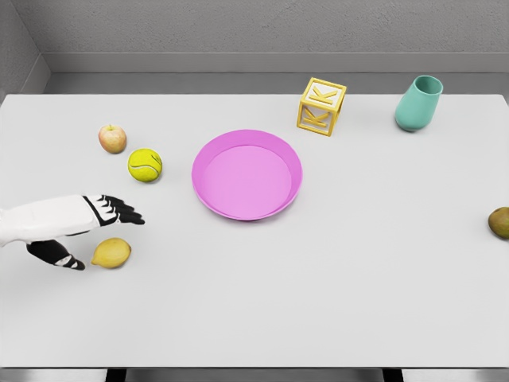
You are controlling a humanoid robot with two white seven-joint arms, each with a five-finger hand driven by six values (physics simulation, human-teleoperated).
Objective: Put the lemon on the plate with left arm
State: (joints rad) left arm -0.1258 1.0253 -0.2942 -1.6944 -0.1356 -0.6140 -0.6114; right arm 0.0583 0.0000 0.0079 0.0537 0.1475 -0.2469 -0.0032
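Currently, head view only. Left hand point(83, 231) enters from the picture's left edge, low over the white table point(318, 294). Fingers point(119, 212) extended toward the right, spread above; thumb point(60, 256) set apart below, so the hand is open like a wide bracket. Nothing gripped.

Lemon point(111, 253) lies on the table just right of the thumb tip, below the extended fingers, sitting in the mouth of the open hand. Whether thumb and lemon touch: cannot tell, very close at least. Lemon rests on its side, long axis roughly left-right.

Pink plate point(208, 159) sits near table centre, well apart from the lemon, up and to the right of it. Nothing on it.

Tennis ball point(145, 165) left of the plate, near it but not touching. Small apple point(112, 138) just up-left of the ball, reddish-yellow, stem up.

Yellow letter block point(321, 106) behind the plate's right side, a "K" on its faces, standing upright. Teal cup point(418, 103) farther right near the back edge, upright with a slight lean.

Brownish-green fruit point(499, 223) at the right picture edge, partly cut off; kind unclear.

Right arm does not show.
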